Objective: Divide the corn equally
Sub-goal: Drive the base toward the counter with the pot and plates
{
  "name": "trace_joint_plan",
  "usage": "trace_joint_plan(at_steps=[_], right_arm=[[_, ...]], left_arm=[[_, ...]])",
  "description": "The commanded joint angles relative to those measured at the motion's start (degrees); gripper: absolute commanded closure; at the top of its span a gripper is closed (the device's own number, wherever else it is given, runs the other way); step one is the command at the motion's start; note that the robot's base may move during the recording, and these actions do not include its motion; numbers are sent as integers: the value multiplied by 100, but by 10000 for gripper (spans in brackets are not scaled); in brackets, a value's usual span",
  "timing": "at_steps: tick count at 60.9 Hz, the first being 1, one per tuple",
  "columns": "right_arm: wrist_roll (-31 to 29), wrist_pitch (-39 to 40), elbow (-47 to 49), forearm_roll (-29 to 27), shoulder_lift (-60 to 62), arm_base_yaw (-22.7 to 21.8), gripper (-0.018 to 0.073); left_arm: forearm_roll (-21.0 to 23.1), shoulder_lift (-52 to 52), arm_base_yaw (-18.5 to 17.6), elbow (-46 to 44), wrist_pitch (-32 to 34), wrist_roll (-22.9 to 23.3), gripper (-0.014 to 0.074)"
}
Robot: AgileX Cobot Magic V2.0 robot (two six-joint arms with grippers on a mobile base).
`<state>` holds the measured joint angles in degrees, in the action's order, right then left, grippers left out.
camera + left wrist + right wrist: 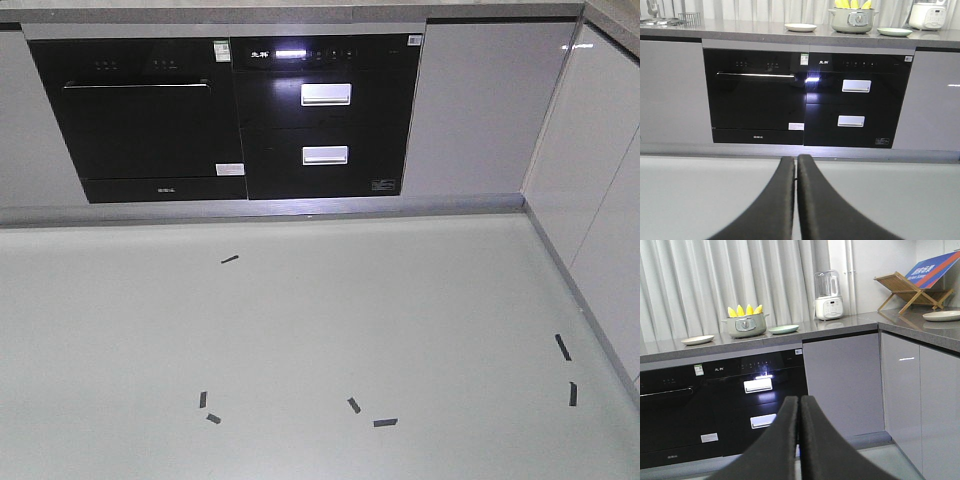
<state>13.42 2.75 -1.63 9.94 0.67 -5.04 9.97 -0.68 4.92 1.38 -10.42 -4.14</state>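
Kitchen units lined the far side of a pale floor (320,340) marked with short strips of dark tape (385,422). Down low, the left claw (796,159) was closed, its two dark fingers pressed together with nothing between them. The right claw (799,399) was likewise closed and empty. Both hung over the floor, well apart from the bench (740,27).

Beyond them stood a black oven (755,100) and two drawers (856,100) with pale handles. Up on the bench, near its front edge, a grey-green pot (745,326) held the corn (745,310). The cobs stood upright with only their tips showing, about four of them, though the count was not sure. A white plate (697,339) lay to one side of the pot and a green plate (783,329) to the other, both bare.

No cob had left the pot, so the work looked to be at the approach. The next move would likely call for closing in on the bench, raising an arm, spreading its claw, gripping one cob by its exposed tip and lifting it straight up.
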Motion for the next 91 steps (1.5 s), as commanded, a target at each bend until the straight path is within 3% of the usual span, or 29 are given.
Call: trace_joint_plan(at_steps=[1,91], right_arm=[[-7,438,-103,28,32,-32,561],[-7,438,-103,28,32,-32,561]], left_arm=[[52,-26,-19,-166,404,9,602],[52,-26,-19,-166,404,9,602]])
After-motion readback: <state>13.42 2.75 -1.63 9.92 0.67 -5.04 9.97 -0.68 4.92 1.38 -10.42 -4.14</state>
